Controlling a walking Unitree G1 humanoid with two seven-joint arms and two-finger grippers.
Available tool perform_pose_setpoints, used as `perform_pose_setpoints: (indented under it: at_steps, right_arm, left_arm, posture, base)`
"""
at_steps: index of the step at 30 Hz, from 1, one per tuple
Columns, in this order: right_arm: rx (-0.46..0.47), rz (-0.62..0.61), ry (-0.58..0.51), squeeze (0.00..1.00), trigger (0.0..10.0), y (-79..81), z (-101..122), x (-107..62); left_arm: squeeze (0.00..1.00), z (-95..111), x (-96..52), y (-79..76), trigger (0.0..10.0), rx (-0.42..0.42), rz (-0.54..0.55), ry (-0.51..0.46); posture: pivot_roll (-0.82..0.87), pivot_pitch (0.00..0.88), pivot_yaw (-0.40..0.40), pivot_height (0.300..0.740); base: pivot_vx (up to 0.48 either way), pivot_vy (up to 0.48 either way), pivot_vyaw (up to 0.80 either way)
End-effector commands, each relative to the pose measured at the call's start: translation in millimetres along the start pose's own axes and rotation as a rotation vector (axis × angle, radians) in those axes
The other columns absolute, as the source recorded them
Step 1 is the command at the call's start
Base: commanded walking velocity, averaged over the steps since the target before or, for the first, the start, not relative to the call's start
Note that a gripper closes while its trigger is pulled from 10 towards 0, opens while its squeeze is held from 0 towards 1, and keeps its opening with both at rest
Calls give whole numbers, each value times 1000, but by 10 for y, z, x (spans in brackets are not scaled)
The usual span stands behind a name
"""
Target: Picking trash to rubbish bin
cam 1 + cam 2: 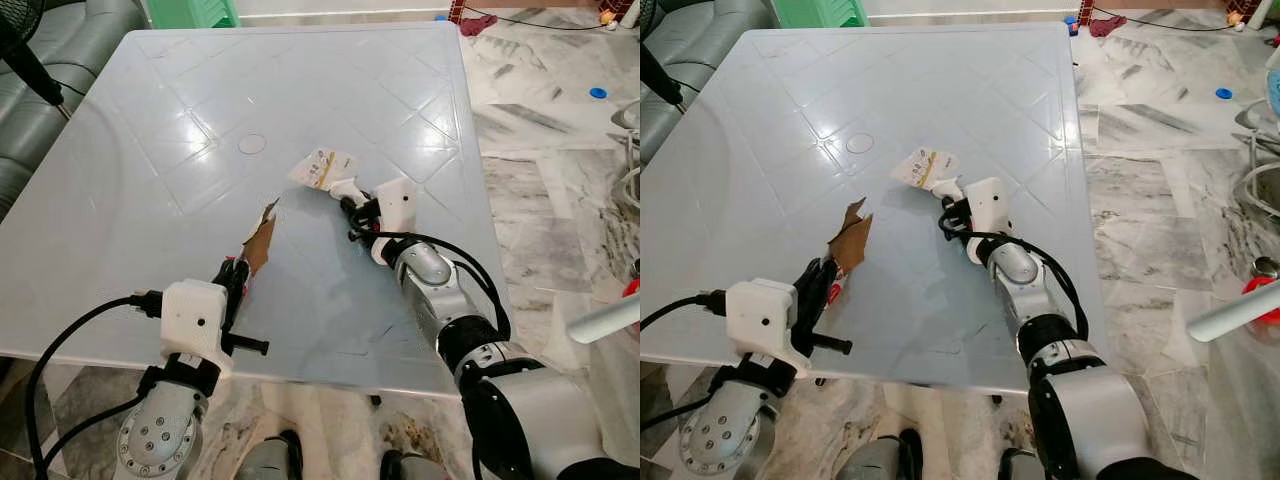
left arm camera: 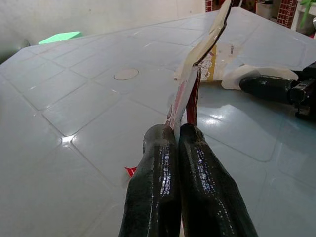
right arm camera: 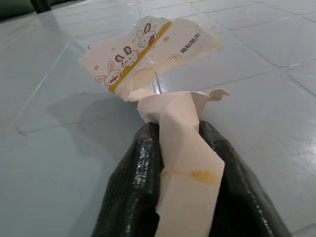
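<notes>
- The left pincer (image 1: 238, 272) was pinched tight on a torn brown cardboard scrap with a red-printed face (image 1: 261, 236), held up on edge just above the pale grey tiled plastic table (image 1: 180, 120) near its front edge.
- The right pincer (image 1: 352, 207) was clamped on a crumpled cream paper wrapper printed with cartoon rabbits and a yellow band (image 1: 323, 168); one end was caught between the black fingers (image 3: 133, 197) and the rest trailed onto the table around its middle, towards the right edge.
- With both pieces gripped, the step in hand looked to me like lifting them off and carrying them to a bin.
- Doing it well would mean keeping both grips firm: the cardboard was held only by its lower edge and could pivot, and the wrapper only by a twisted tail that might slide out.
- I would raise the wrapper straight up until its loose end cleared the table before turning, so it did not drag and pull free.
- No rubbish bin could be made out from where the cameras looked, so the robot would have to find one first.
- A green plastic piece (image 1: 190, 12) stood beyond the far edge, cut off by the frame; I could not tell whether it was a container, nor what, if anything, it held.
</notes>
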State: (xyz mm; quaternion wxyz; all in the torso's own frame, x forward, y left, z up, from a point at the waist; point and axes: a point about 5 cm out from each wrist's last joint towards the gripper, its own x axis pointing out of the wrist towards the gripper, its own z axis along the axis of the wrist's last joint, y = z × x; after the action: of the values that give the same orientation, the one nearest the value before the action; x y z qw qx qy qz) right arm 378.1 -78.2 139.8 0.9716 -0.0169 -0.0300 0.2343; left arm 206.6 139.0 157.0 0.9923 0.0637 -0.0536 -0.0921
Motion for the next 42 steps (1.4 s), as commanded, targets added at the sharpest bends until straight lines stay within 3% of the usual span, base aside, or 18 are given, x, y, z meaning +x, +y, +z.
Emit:
perform_pose_setpoints:
  at_steps: [1,18,22,27,28,29,30,33,35,38,39,40,42]
  right_arm:
    - [16,3,-23,0,0,17,23,5]
    - [35,-39,-117,0,0,-85,186,3]
    - [7,-117,-168,0,0,-314,290,-81]
    - [-48,-165,-206,0,0,-515,357,-254]
    - [-52,-175,-210,0,0,-546,367,-292]
    - [-55,-183,-213,0,0,-566,374,-320]
    - [-67,-188,-219,0,0,-590,383,-379]
    - [-105,-213,-232,0,0,-643,413,-531]
    - [-110,-241,-239,0,0,-674,440,-626]
    - [-130,-275,-247,0,0,-691,486,-731]
    - [-144,-292,-252,0,0,-703,505,-778]
    - [-155,-315,-258,0,0,-721,528,-840]
    - [-166,-379,-263,0,0,-775,551,-972]
  left_arm:
    - [0,-114,-23,14,0,-4,5,61]
    - [0,-135,80,27,0,-5,20,46]
    - [0,-116,228,123,0,33,92,7]
    - [0,-141,375,238,0,18,167,8]
    - [0,-145,403,249,1137,19,176,10]
    - [0,-147,421,256,1137,20,182,11]
    - [0,-145,454,259,2784,14,186,5]
    - [0,-147,565,249,2745,-15,183,-9]
    - [0,-134,640,222,3882,-25,169,-18]
    - [0,-119,722,200,4745,-42,155,-28]
    - [0,-114,748,196,9059,-46,152,-28]
    - [0,-113,773,192,10000,-53,149,-25]
    - [0,-122,810,205,10000,-62,156,-15]
  posture:
    - [193,225,40,740]
    - [151,199,34,740]
    - [109,156,44,740]
    - [70,120,51,740]
    - [59,111,53,740]
    - [59,111,53,740]
    - [39,96,56,740]
    - [5,70,68,740]
    - [-15,58,77,740]
    - [-43,47,92,740]
    - [-51,45,98,740]
    - [-59,44,102,740]
    - [-68,41,107,740]
  base:
    - [0,0,0]
    - [0,0,0]
    - [0,0,0]
    - [0,0,0]
    - [0,0,0]
    - [0,0,0]
    - [0,0,0]
    - [0,0,0]
    - [0,0,0]
    - [0,0,0]
    - [0,0,0]
    - [0,0,0]
    - [0,0,0]
